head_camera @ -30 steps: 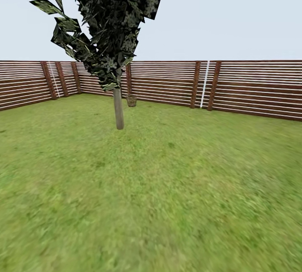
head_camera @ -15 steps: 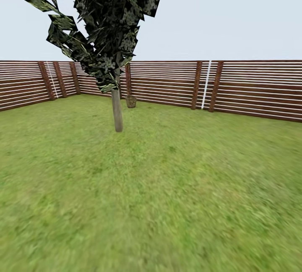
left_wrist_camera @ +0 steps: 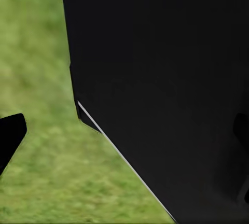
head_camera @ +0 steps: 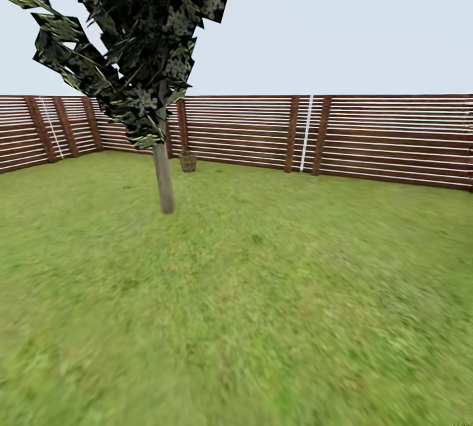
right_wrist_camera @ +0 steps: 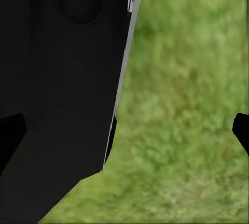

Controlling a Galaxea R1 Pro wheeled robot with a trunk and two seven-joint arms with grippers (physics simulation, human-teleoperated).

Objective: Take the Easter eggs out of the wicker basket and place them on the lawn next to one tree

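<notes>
Since the picture of one second ago, the whole head view has slid to the left: the tree and the basket stand more to the left and the trunk looks a little bigger. I read this as a move of the camera, because the robot is driving and turning, not as a move of the things. For the task it means the robot is on its way toward the basket; no egg is taken out yet, as far as I can judge.

The wide lawn of short, mottled green grass [head_camera: 276, 294] covers the lower half of the head view and is bare near the robot. Behind it runs the brown fence of horizontal wooden slats [head_camera: 381, 140], which closes the garden and makes a corner at the far left. Above the fence there is pale grey sky.

The small tree with a slim grey upright trunk and a ragged dark green crown [head_camera: 163, 179] stands on the grass at the left. Farther behind it, near the fence, stands the tan-brown bucket-shaped wicker basket [head_camera: 188, 162], well apart from the robot. It is too small to see whether eggs lie inside.

In each wrist view a dark body part of the robot hangs over grass, with black shapes at the edges. Whether either claw is open or closed, I cannot tell.
</notes>
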